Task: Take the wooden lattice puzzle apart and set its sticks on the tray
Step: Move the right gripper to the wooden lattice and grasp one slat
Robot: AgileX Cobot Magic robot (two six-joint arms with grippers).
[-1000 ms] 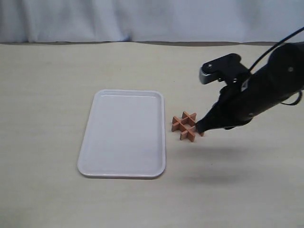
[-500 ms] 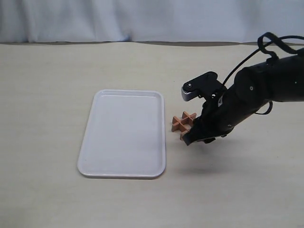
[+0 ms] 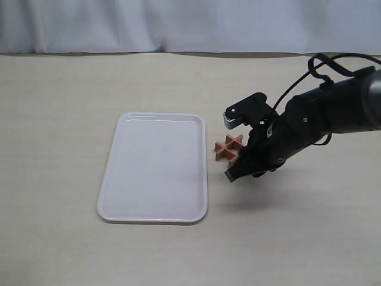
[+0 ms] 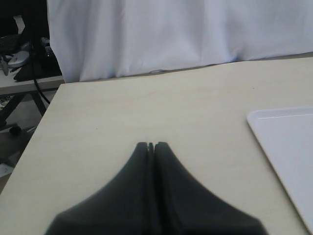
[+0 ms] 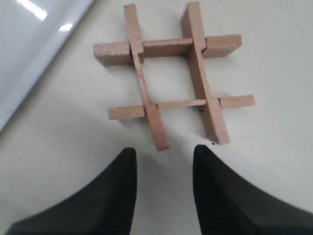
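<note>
- The right arm's fingers (image 5: pixel 122 181) stand apart at a middling gap, with nothing between them.
- The wooden lattice puzzle (image 5: pixel 168 47) lies flat on the tabletop (image 3: pixel 71 83) just beyond those fingertips. The right wrist view shows a thin strip of bare tabletop between the tips and the wood, so they are close but not touching.
- The puzzle is whole: four sticks (image 5: pixel 203 78) cross in a hash shape, two long ones running away from the fingers and two lying across them.
- The near end of one long stick points into the gap between the fingertips. The near end of the other lies just in front of one fingertip.
- In the exterior view the right arm (image 3: pixel 321 119) reaches down at a slant, its fingers low over the tabletop on the side of the puzzle away from the tray (image 3: pixel 155 173).
- The tray lies flat past the puzzle as seen from the right fingers. Its long edge is just beside the puzzle; I cannot tell whether the two touch.
- The left arm's fingers (image 4: pixel 139 166) are pressed together tip to tip, gripping nothing.
- Ahead of the left fingers is bare tabletop, with a corner of the tray off to one side of them and well apart.
- A white curtain (image 3: pixel 178 24) hangs behind the far edge of the tabletop.
</note>
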